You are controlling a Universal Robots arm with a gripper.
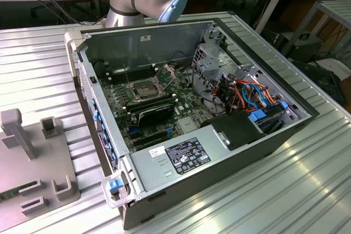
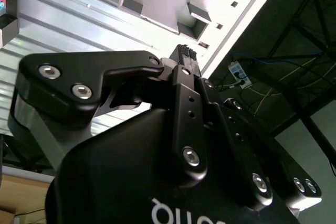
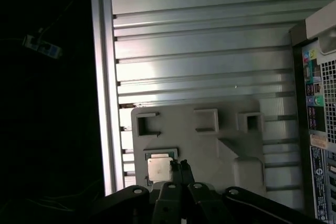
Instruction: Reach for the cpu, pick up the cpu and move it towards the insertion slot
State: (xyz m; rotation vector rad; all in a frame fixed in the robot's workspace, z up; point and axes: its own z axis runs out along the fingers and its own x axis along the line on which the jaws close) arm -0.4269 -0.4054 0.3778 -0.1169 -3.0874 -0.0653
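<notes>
Tool (image 3: 180,169), fingers together and empty, hangs well above the cpu (image 3: 159,169) — its holder (image 1: 33,201) at eight o'clock from the insertion slot (image 1: 143,89), exterior view.

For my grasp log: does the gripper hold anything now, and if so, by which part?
Nothing is held. The black gripper is shut over the grey fixture plate, high above the small pale square cpu lying there.
</notes>
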